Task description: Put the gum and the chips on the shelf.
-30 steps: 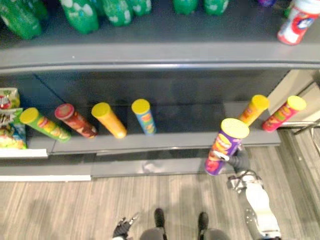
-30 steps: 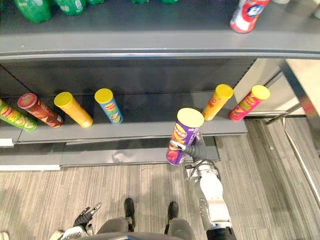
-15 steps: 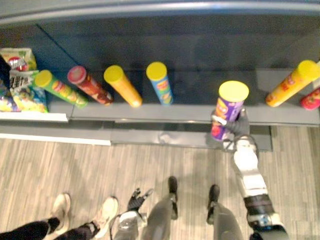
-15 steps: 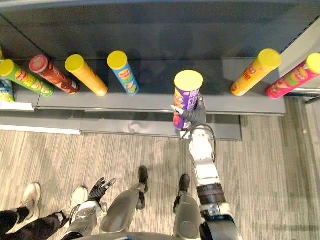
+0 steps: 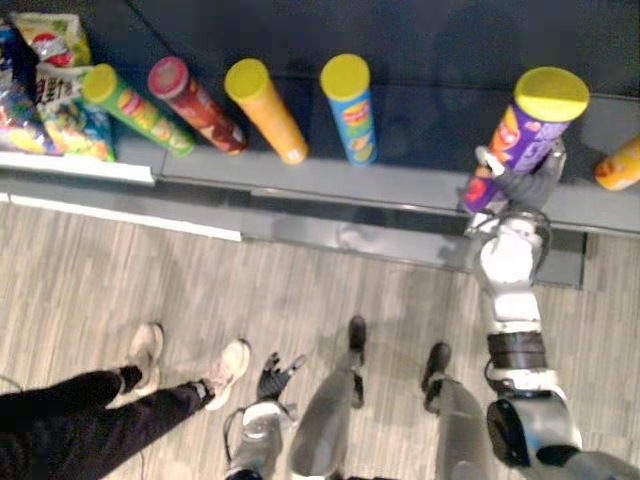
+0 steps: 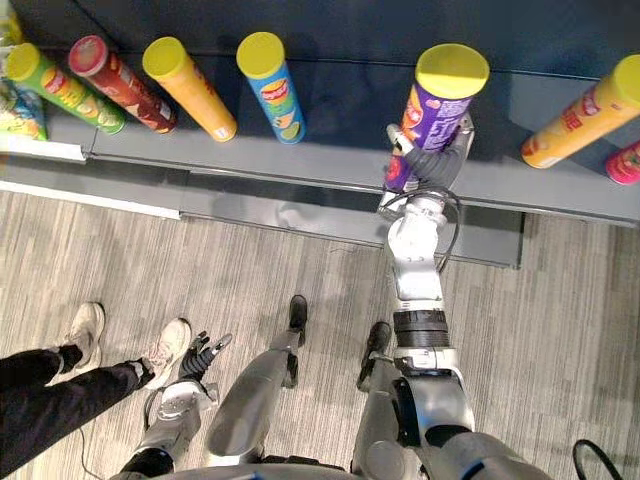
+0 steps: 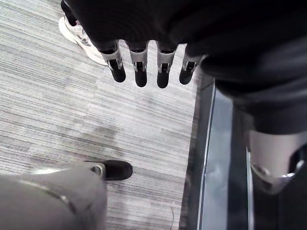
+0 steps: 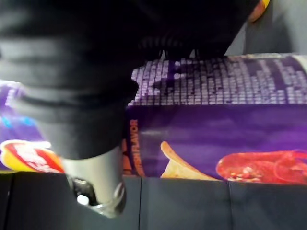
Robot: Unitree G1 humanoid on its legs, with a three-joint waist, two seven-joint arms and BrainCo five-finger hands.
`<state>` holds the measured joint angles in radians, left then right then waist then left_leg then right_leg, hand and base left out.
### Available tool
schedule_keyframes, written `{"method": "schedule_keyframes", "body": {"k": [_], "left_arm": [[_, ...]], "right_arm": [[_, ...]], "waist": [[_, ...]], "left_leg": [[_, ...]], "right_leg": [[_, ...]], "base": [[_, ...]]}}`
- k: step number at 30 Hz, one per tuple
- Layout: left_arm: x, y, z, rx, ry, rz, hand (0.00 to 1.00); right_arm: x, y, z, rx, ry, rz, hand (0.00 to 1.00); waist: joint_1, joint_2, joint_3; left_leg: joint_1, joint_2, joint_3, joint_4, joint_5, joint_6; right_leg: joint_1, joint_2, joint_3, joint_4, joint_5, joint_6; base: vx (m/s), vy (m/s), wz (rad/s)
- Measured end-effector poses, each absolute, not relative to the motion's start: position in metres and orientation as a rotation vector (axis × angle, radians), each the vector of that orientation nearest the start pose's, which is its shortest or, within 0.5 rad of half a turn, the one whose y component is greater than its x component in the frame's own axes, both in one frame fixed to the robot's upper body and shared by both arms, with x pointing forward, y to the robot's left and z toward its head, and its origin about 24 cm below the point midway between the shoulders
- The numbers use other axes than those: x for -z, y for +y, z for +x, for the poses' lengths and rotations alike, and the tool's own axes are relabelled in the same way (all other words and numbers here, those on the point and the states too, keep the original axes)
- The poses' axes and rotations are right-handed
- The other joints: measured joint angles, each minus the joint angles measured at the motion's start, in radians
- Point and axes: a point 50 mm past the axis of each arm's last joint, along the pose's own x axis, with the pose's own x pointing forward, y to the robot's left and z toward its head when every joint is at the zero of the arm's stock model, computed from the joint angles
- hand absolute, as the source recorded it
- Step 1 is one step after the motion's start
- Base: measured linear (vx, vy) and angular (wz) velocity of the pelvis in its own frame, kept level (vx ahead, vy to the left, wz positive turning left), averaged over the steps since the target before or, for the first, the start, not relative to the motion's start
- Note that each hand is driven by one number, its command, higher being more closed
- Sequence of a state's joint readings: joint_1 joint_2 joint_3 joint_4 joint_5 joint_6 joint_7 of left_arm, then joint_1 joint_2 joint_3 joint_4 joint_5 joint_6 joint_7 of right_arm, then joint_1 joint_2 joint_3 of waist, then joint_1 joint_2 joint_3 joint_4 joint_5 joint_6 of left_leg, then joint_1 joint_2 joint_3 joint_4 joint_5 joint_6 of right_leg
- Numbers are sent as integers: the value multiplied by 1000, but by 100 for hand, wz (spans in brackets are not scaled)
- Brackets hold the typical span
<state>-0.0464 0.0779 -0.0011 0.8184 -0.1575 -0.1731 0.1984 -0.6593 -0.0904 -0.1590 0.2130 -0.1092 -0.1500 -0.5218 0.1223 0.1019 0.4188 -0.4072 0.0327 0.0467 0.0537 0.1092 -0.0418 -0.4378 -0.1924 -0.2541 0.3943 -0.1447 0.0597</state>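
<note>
Even, bright light on the grey wood-grain plank floor (image 6: 560, 300); the dark grey metal shelf (image 6: 330, 165) goes pretty shadowy toward its back.

Both eye views look steeply down from the head, sharing the shelf (image 5: 400, 185) and floor (image 6: 250, 270) (slightly offset). The wrist views sit close: left hand (image 7: 140, 72) over floor, right against the chips can (image 8: 216, 129).

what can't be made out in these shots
- Purple can: its base is hidden by the right hand curled round it in both eye views, so whether it touches the shelf is unclear.
- Bags: cut off by the left eye view's left edge.
- Pink can: cut off by the right eye view's right edge.
- Person: upper body cut off by the left edge.
</note>
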Motion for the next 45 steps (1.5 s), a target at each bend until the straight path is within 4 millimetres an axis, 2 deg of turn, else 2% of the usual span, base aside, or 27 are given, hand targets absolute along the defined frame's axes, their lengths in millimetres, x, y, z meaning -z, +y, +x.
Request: {"method": "schedule_keyframes", "body": {"k": [5, 9, 14, 19, 24, 27, 34, 39, 45], "left_arm": [[101, 179, 201, -299, 584, -57, 0], [97, 172, 207, -292, 560, -75, 0], [92, 171, 214, -297, 531, -80, 0], [88, 167, 220, -309, 509, -123, 0], [84, 157, 224, -294, 487, -153, 0], [81, 157, 226, -293, 474, -154, 0], [74, 155, 231, -296, 440, -194, 0], [68, 154, 235, -292, 411, -203, 0], [68, 153, 235, -291, 407, -207, 0]], "right_arm": [[-224, -178, 341, 567, -665, 61, 100], [-231, -184, 340, 626, -682, 105, 100], [-238, -190, 344, 677, -680, 138, 100], [-250, -186, 345, 677, -714, 159, 100], [-250, -185, 345, 680, -713, 161, 100], [-253, -183, 345, 688, -720, 176, 100], [-256, -181, 344, 707, -723, 178, 100], [-269, -178, 344, 709, -762, 194, 100], [-273, -179, 343, 718, -773, 195, 100]], "waist": [[3, 2, 1], [19, 2, 1], [20, 5, 3], [20, 6, 3], [20, 7, 4], [22, 10, 4], [27, 14, 6], [26, 18, 7], [31, 20, 8]], "left_leg": [[-31, 3, 3, -2, 8, -4], [-53, 2, 7, -1, 8, -4], [-79, 1, 22, 5, 13, -4], [-128, -1, 31, 27, 9, -5], [-149, -1, 37, 64, -11, -4], [-179, 15, 81, 77, -12, -3], [-218, 14, 80, 114, -10, -1], [-251, 17, 76, 125, -13, -5], [-257, 17, 75, 127, -10, -1]], "right_leg": [[-35, -11, -20, 32, -16, -6], [-61, -17, -22, 46, -21, -7], [-87, -34, -36, 73, -32, -8], [-134, -45, -38, 99, -40, -9], [-139, -50, -39, 107, -47, -7], [-172, -55, -37, 122, -49, -7], [-207, -68, -41, 169, -72, -13], [-241, -70, -46, 187, -81, -18], [-245, -71, -49, 187, -82, -19]], "base": [[30, -29, 13], [60, -14, 3], [43, -17, 11], [20, -21, 5], [4, -8, 1], [-7, -32, 1], [6, -54, 6], [-18, -56, 3], [10, -42, 1]]}}
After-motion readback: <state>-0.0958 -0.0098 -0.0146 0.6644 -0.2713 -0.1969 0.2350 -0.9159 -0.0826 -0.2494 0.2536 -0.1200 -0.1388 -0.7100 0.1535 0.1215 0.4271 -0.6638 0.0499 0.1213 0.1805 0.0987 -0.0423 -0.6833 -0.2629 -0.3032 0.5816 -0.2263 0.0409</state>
